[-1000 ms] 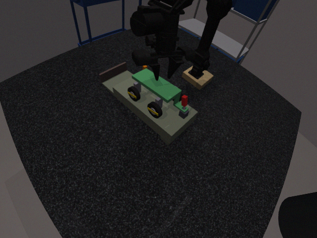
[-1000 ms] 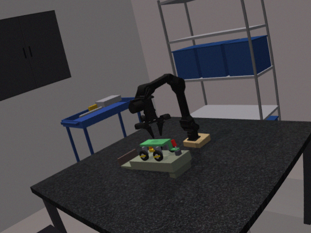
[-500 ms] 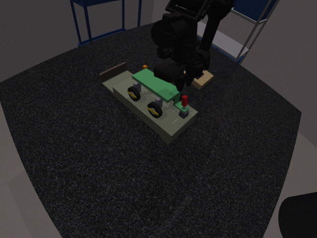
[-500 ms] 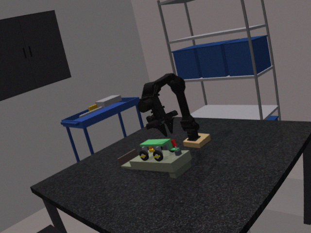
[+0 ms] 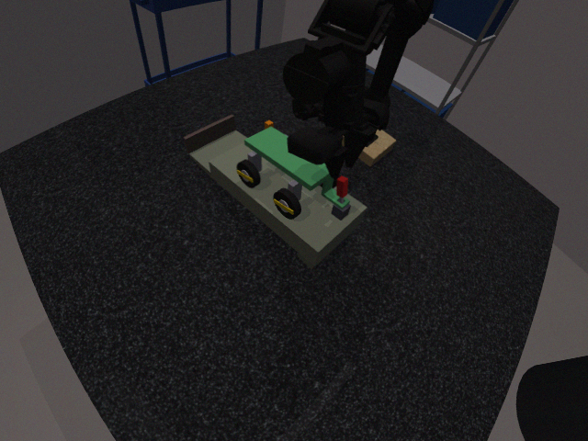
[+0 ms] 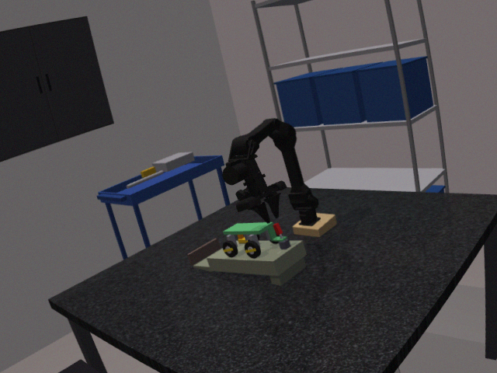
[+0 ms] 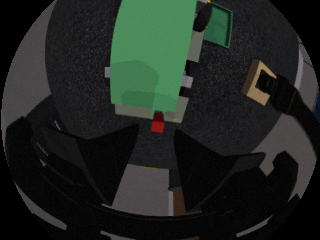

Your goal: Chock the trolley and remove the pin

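Near the middle of the top view lies the pale grey-green ramp [image 5: 265,201] [image 6: 241,265] [image 7: 195,47] on the speckled black counter [image 5: 237,308] [image 6: 241,313] [image 7: 80,60]. The red-headed stop pin [image 5: 342,186] [image 6: 277,229] [image 7: 157,125] stands in its holder at the ramp's uphill end, at about 4 o'clock from the green flat-decked trolley [image 5: 285,153] [image 6: 248,228] [image 7: 150,60]. Just above the pin hang the 2 black tapered fingers [image 5: 343,171] [image 6: 272,218], partly apart with nothing between them; the wrist view sets the red head near the middle of their gap.

Farther off, at 11 o'clock from the trolley's deck, is the yellow chock with its orange handle [image 5: 268,124] [image 6: 241,236] [image 7: 208,1], largely hidden. I cannot tell whether it touches a wheel. The green rectangular tray [image 7: 217,27] sits at 1 o'clock from the pin in the wrist view.

The step in hand looks like step 2, drawing the pin. The next move likely calls for lowering the fingers around the head, closing, then lifting straight along the pin. If the chock is not snug, the trolley could roll.

0 brands, labels or writing can be read.
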You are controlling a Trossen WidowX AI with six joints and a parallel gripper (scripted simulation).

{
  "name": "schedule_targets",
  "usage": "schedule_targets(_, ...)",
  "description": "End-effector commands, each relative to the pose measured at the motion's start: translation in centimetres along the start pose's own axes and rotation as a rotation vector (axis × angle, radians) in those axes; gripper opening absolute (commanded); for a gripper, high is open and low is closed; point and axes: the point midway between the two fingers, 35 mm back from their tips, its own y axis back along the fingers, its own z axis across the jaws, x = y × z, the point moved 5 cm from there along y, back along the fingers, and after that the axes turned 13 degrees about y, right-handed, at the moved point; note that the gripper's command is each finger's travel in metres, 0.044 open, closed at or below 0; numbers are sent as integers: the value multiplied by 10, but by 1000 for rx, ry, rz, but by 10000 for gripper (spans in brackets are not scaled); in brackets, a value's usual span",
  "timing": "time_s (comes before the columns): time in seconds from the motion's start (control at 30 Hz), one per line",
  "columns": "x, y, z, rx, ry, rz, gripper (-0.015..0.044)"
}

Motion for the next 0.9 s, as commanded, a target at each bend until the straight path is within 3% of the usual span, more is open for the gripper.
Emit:
schedule_targets(0.0,1,-7,0,-1,-1,5,190)
schedule_targets(0.87,1,-38,0,-1,-1,6,190)
